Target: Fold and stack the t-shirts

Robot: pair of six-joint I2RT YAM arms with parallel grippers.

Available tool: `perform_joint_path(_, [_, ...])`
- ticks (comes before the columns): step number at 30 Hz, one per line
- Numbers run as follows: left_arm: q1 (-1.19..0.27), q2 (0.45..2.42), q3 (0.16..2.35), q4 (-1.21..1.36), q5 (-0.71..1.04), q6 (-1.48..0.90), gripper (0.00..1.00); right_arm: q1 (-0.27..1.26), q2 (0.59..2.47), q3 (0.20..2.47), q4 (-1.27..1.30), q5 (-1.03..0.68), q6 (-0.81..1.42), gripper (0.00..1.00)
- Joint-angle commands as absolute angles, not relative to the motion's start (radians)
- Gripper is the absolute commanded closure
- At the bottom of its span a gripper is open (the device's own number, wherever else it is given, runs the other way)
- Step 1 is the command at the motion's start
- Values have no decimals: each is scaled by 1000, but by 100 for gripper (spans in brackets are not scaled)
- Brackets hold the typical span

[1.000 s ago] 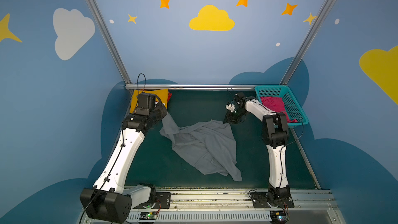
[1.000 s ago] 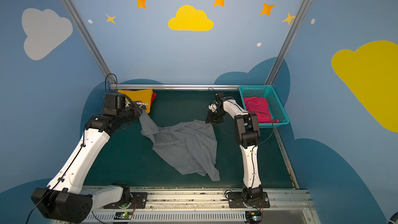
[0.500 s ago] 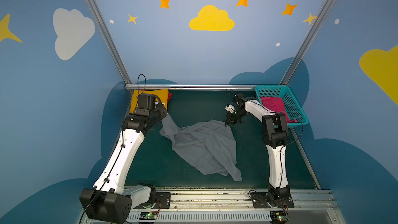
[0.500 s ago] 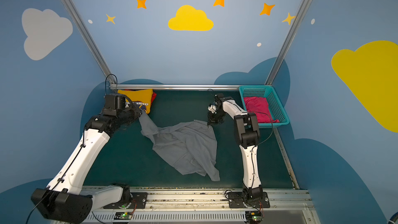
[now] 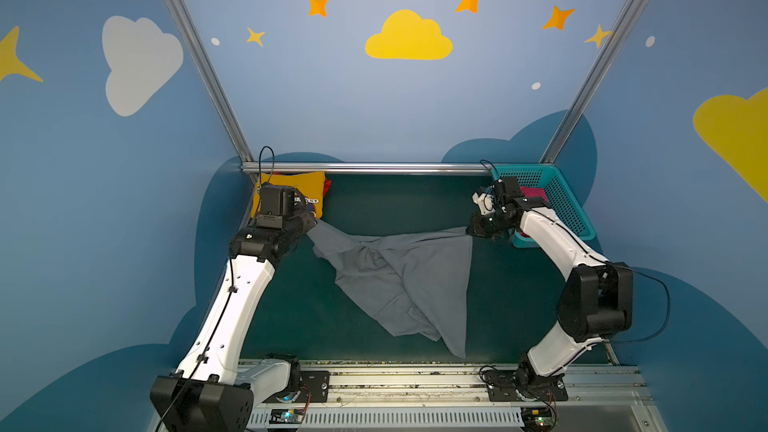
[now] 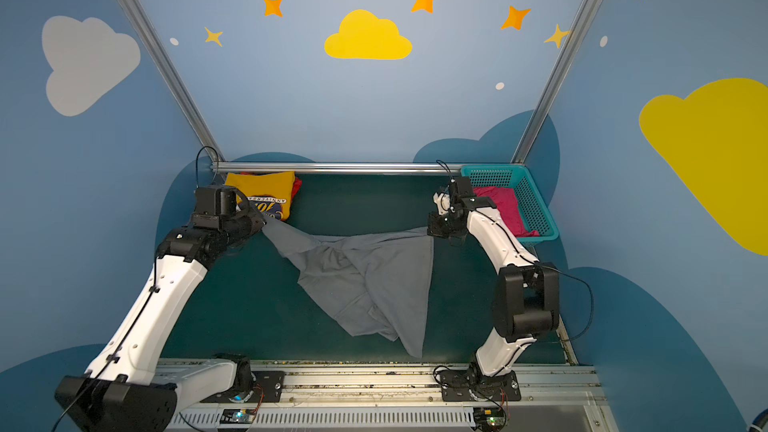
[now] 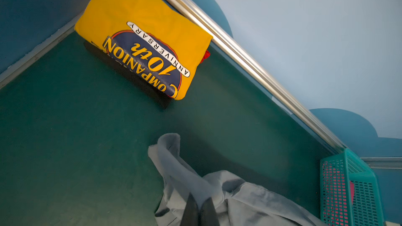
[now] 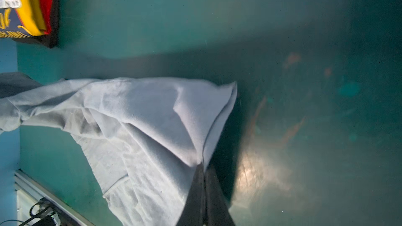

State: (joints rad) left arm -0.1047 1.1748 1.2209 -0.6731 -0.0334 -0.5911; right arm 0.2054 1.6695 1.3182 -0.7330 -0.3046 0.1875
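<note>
A slate-grey t-shirt (image 5: 399,280) (image 6: 365,280) hangs stretched between my two grippers above the green table, its lower part draped toward the front. My left gripper (image 5: 312,223) (image 7: 201,202) is shut on the shirt's left end. My right gripper (image 5: 471,229) (image 8: 204,167) is shut on the shirt's right corner (image 8: 202,155). A folded yellow t-shirt (image 5: 299,191) (image 7: 143,40) with navy print lies in the back left corner on top of a red one (image 8: 44,3). A magenta-pink t-shirt (image 6: 498,205) lies in the teal basket (image 6: 536,209).
The teal basket (image 5: 569,209) stands at the back right, close behind my right arm. A metal rail (image 5: 365,167) runs along the table's back edge. Bare green table (image 5: 399,201) lies between the yellow stack and the basket.
My right gripper shut on the grey shirt's right corner and pulled it up and to the right, stretching the shirt out. The left gripper kept its hold and place.
</note>
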Motion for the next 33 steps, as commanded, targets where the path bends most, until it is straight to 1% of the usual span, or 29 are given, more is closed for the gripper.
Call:
perform_joint_path(1, [-101, 1162, 1180, -663, -16, -590, 95, 229, 1663, 1168, -724, -334, 240, 100])
perform_joint_path(5, [-102, 1159, 1137, -666, 5, -592, 95, 302, 1646, 1041, -736, -295, 285, 100])
perform_joint_path(9, [-101, 1155, 1091, -667, 33, -589, 95, 372, 1647, 1000, -802, -206, 309, 100])
perform_joint_path(10, [-102, 1154, 1080, -668, 38, -588, 95, 380, 1649, 1003, -822, -180, 310, 93])
perform_joint_path(11, [-103, 1151, 1071, -670, 39, -585, 95, 384, 1649, 1006, -832, -160, 310, 83])
perform_joint_path(13, [-101, 1148, 1051, -675, 32, -583, 95, 378, 1642, 1022, -844, -125, 302, 75])
perform_joint_path(14, [-101, 1144, 1044, -677, 29, -583, 95, 369, 1639, 1037, -844, -121, 296, 68])
perform_joint_path(15, [-103, 1141, 1037, -679, 26, -583, 95, 358, 1635, 1053, -840, -123, 291, 57])
perform_joint_path(21, [-101, 1133, 1016, -677, 29, -587, 95, 269, 1648, 1129, -775, -218, 272, 44])
perform_joint_path(24, [-102, 1132, 1012, -675, 31, -591, 95, 234, 1696, 1156, -741, -267, 265, 45])
perform_joint_path(28, [-101, 1135, 1015, -679, 37, -592, 95, 202, 1799, 1189, -708, -356, 252, 54])
perform_joint_path(31, [-102, 1135, 1017, -684, 38, -591, 95, 193, 1854, 1199, -692, -370, 247, 57])
perform_joint_path(33, [-101, 1132, 1017, -686, 37, -592, 95, 187, 1877, 1200, -684, -368, 247, 57])
